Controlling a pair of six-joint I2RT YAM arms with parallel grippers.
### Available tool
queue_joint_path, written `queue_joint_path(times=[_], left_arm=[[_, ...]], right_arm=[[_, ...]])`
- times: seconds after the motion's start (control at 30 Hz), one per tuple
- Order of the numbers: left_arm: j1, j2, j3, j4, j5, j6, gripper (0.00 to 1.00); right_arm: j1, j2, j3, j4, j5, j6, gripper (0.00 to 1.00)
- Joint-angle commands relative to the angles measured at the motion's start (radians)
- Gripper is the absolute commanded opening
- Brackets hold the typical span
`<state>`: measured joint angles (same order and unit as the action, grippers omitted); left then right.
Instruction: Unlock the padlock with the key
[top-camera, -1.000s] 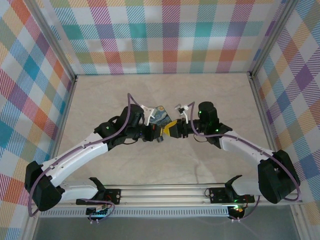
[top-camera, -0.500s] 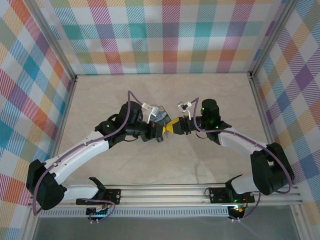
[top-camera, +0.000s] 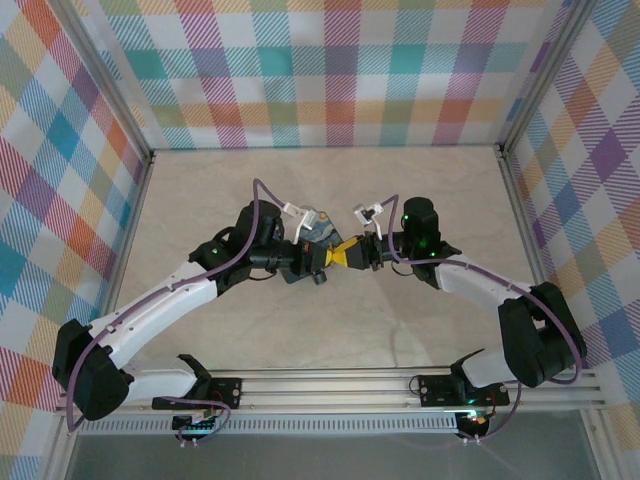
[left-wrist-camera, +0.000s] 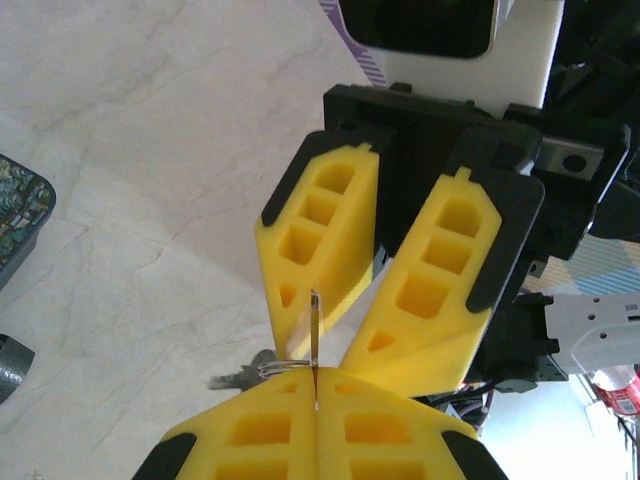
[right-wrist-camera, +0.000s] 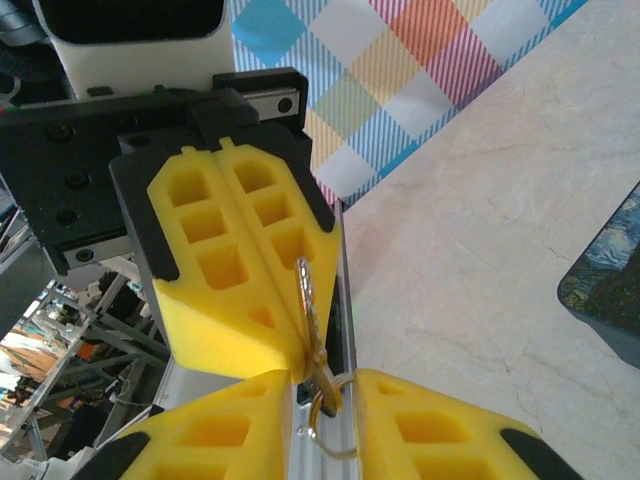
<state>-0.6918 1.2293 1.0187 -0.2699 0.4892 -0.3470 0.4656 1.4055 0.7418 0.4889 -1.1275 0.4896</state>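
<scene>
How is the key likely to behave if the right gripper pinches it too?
The key looks thin and flat: probably stiff, but apt to pivot in a pinch. Its wire ring hangs free and would likely swing. It seems very light.

Readable text, labels, brand marks, numbers, signs: none.
</scene>
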Motion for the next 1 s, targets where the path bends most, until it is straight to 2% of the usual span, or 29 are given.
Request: queue_joint_path(times=[0.0, 0.1, 0.27, 0.4, 0.53, 0.97], left_arm=[[0.015, -0.011, -0.011, 0.055, 0.023, 0.002, 0.00], [0.016, -0.015, -0.016, 0.065, 0.034, -0.007, 0.00], [0.016, -0.018, -0.026, 0.073, 0.046, -0.013, 0.00], [0.015, -0.022, -0.035, 0.078, 0.050, -0.015, 0.00], [0.015, -0.025, -0.034, 0.073, 0.054, -0.011, 0.00], [0.016, -0.021, -0.055, 0.115, 0.093, -0.024, 0.00]], right_arm=[[0.000, -0.023, -0.023, 0.034, -0.038, 0.000, 0.22], [0.000, -0.032, -0.031, 0.041, -0.025, 0.000, 0.17], [0.001, -0.053, -0.041, 0.075, -0.003, 0.010, 0.16], [0.001, -0.059, -0.030, 0.014, 0.020, -0.018, 0.26], [0.000, -0.047, -0.023, 0.002, 0.034, -0.026, 0.30], [0.005, 0.001, -0.007, 0.094, 0.014, 0.037, 0.18]])
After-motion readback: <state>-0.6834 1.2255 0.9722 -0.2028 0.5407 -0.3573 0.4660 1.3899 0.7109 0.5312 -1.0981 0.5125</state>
